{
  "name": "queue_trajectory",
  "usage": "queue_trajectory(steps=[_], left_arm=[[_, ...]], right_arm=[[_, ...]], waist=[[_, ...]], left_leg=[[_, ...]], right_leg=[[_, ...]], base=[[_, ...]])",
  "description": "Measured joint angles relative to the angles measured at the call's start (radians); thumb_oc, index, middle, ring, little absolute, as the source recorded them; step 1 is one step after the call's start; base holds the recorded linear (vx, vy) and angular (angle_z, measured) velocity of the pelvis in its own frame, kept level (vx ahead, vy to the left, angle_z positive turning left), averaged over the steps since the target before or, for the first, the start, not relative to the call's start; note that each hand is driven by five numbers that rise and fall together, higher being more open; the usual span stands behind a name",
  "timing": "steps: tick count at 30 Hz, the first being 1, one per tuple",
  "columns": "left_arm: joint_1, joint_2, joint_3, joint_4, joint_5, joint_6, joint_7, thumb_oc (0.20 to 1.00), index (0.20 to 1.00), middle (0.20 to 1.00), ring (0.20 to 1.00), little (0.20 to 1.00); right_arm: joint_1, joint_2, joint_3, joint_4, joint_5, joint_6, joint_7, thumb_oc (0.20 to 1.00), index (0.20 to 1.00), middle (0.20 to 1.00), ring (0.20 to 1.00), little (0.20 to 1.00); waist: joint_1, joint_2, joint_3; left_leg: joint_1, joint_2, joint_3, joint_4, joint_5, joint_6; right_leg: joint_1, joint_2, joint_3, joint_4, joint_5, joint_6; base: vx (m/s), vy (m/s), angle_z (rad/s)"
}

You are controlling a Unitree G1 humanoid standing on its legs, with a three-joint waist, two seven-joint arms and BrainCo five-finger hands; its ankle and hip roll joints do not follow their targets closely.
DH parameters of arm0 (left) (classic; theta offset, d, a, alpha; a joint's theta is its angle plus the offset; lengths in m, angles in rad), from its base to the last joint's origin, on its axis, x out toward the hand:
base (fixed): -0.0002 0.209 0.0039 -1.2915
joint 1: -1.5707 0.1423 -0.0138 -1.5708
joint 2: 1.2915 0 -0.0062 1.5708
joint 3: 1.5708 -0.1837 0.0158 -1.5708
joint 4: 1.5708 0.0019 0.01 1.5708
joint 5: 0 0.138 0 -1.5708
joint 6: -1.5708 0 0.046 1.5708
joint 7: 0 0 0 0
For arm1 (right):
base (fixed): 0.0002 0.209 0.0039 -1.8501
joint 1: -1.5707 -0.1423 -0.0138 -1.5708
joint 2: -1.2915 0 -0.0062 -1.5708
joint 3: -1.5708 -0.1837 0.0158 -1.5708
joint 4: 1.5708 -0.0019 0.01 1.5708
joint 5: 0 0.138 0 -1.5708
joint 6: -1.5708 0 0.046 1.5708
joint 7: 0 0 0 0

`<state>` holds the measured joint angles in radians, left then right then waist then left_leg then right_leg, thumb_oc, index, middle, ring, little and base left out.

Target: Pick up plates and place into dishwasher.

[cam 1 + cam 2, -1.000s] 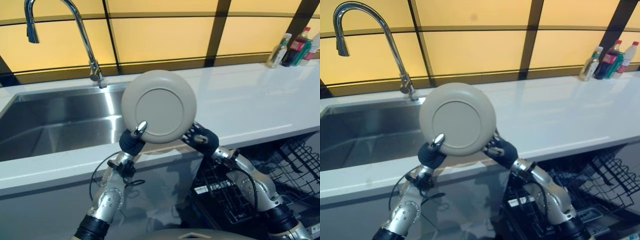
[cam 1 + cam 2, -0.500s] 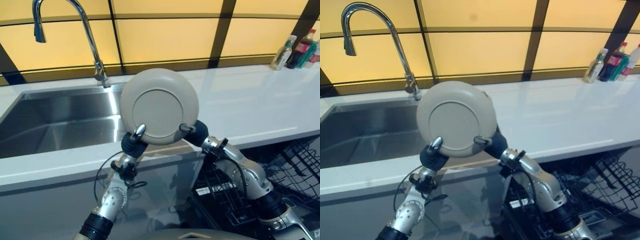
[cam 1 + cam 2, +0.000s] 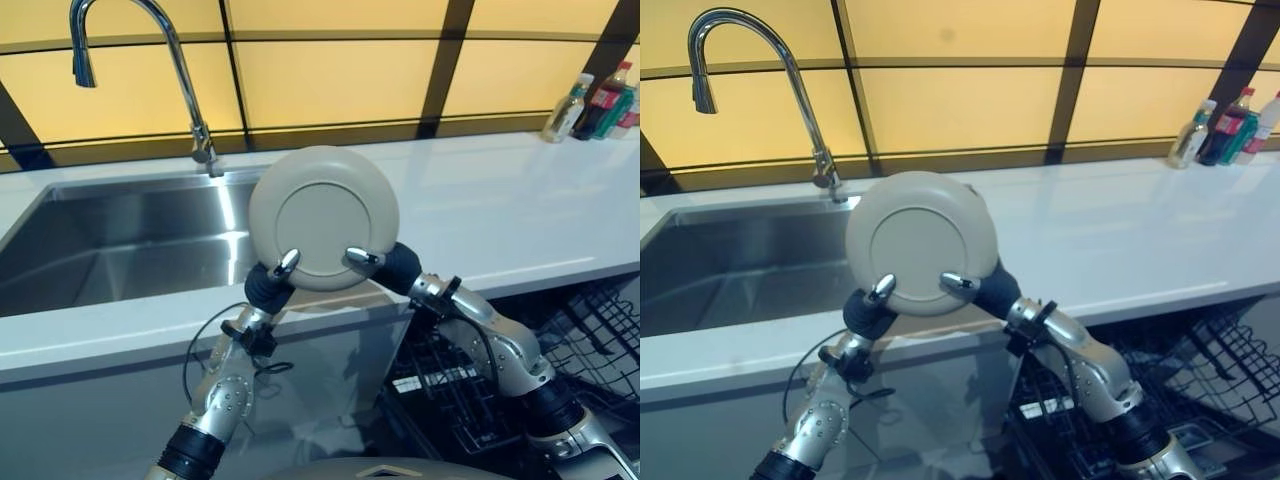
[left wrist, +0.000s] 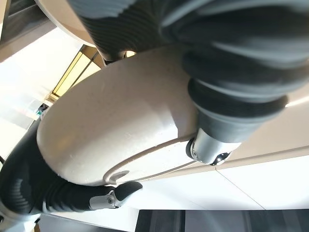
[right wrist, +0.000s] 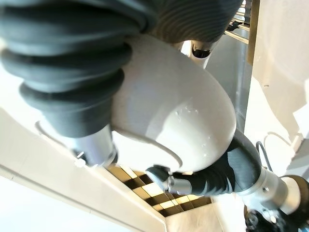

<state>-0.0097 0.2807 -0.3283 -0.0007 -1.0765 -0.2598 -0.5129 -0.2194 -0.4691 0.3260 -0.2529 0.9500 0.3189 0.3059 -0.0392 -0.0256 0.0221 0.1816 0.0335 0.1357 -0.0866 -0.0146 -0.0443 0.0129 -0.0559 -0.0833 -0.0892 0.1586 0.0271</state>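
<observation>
Held upright in the left hand, the beige plate (image 3: 323, 216) sits in the air in front of the counter edge, its underside with the round foot ring turned toward the robot's head. Left hand (image 3: 268, 284) grips the plate's lower rim from the left, thumb hooked over the back face, the rest of the fingers hidden behind the plate. Right hand (image 3: 383, 266) is still closing on the lower rim from the right in the same manner, thumb curled over the back face; its own wrist view shows the thumb over the plate's underside, not yet pressed on it. The two thumbs lie close together over the lower part of the plate, not touching. Behind the plate, to the left, stainless steel sink (image 3: 120, 245) is let into the white countertop (image 3: 520, 210); the plate overlaps the sink's right end as seen from the head. Chrome gooseneck faucet (image 3: 170, 70) stands at the back rim of the sink, spout arching to the left. Beyond the counter, a wall of yellow panels (image 3: 330, 75) divided by dark bars. At the far right back corner of the countertop, a cluster of bottles (image 3: 590, 100), well apart from the plate. Below the counter on the right, black wire dishwasher rack (image 3: 590, 330) is pulled out, lower than the plate and to its right.
</observation>
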Motion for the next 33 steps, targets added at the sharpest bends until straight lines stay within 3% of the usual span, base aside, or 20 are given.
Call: queue_trajectory(steps=[12, 14, 15, 17, 21, 25, 28, 33], left_arm=[[0.000, -0.006, -0.006, 0.020, 0.006, 0.002, 0.022, 0.200, 0.200, 0.200, 0.200, 0.200], [-0.003, -0.007, -0.004, 0.019, 0.041, 0.001, 0.052, 0.915, 0.915, 0.915, 0.915, 0.915], [-0.006, -0.007, -0.004, 0.020, 0.062, 0.000, 0.071, 1.000, 1.000, 1.000, 1.000, 1.000], [-0.008, -0.004, -0.002, 0.019, 0.124, 0.002, 0.109, 1.000, 1.000, 1.000, 1.000, 1.000], [-0.006, -0.003, 0.005, 0.001, 0.151, 0.023, 0.165, 1.000, 1.000, 1.000, 1.000, 1.000], [0.000, -0.005, 0.023, -0.084, 0.148, 0.035, 0.188, 1.000, 1.000, 1.000, 1.000, 1.000], [0.008, -0.005, 0.058, -0.114, 0.090, 0.038, 0.172, 1.000, 1.000, 1.000, 1.000, 1.000], [0.012, -0.023, 0.066, -0.141, -0.090, 0.099, 0.042, 1.000, 1.000, 1.000, 1.000, 1.000]], right_arm=[[0.001, 0.012, -0.009, 0.024, -0.014, -0.002, 0.005, 0.200, 0.200, 0.200, 0.200, 0.200], [0.011, 0.022, -0.013, 0.028, -0.003, -0.002, -0.015, 0.200, 0.200, 0.200, 0.200, 0.200], [0.017, 0.025, -0.013, 0.028, 0.008, -0.004, -0.027, 0.200, 0.200, 0.200, 0.200, 0.200], [0.045, 0.043, -0.037, 0.027, 0.014, -0.042, -0.050, 0.200, 0.200, 0.200, 0.200, 0.200], [0.115, 0.070, -0.136, 0.018, -0.009, -0.185, -0.086, 0.200, 0.200, 0.200, 0.200, 0.200], [0.194, 0.071, -0.209, 0.016, -0.127, -0.318, -0.129, 0.200, 0.200, 0.200, 0.200, 0.200], [0.244, 0.062, -0.253, 0.027, -0.233, -0.409, -0.163, 0.200, 0.200, 0.200, 0.200, 0.200], [0.262, 0.067, -0.311, 0.170, -0.248, -0.461, -0.237, 0.200, 0.200, 0.200, 0.200, 0.200]], waist=[[-0.002, -0.001, 0.001], [-0.002, -0.001, 0.001], [-0.003, -0.001, 0.001], [-0.003, -0.002, 0.002], [-0.005, -0.004, 0.005], [-0.025, -0.002, 0.010], [-0.035, 0.011, 0.019], [-0.065, 0.013, 0.024]], left_leg=[[0.000, 0.000, 0.001, 0.000, 0.000, 0.000], [0.000, 0.000, 0.001, 0.000, 0.000, 0.000], [0.000, 0.000, 0.001, 0.000, 0.000, 0.001], [-0.001, 0.000, 0.001, 0.000, -0.001, 0.001], [-0.005, -0.001, 0.003, -0.001, -0.002, 0.003], [-0.016, -0.002, 0.004, -0.001, 0.000, 0.001], [-0.015, -0.003, 0.010, -0.001, 0.000, 0.001], [-0.015, -0.003, 0.026, -0.005, -0.002, 0.004]], right_leg=[[0.000, 0.000, 0.000, 0.000, 0.000, 0.000], [0.000, 0.000, 0.000, 0.000, 0.000, 0.000], [0.000, 0.000, 0.000, 0.000, 0.000, 0.000], [-0.001, 0.000, 0.001, 0.000, 0.000, 0.000], [-0.007, -0.001, 0.003, 0.001, 0.000, 0.000], [-0.019, 0.000, 0.005, 0.002, 0.000, 0.000], [-0.020, 0.000, 0.011, 0.001, 0.001, 0.001], [-0.027, 0.002, 0.024, 0.001, 0.003, 0.004]], base=[[-0.01, 0.001, 0.00], [-0.04, 0.003, 0.00], [-0.06, 0.003, 0.00], [-0.08, 0.008, 0.00], [-0.08, 0.011, -0.02], [-0.09, 0.036, -0.01], [-0.08, 0.055, -0.05], [-0.07, 0.019, -0.08]])
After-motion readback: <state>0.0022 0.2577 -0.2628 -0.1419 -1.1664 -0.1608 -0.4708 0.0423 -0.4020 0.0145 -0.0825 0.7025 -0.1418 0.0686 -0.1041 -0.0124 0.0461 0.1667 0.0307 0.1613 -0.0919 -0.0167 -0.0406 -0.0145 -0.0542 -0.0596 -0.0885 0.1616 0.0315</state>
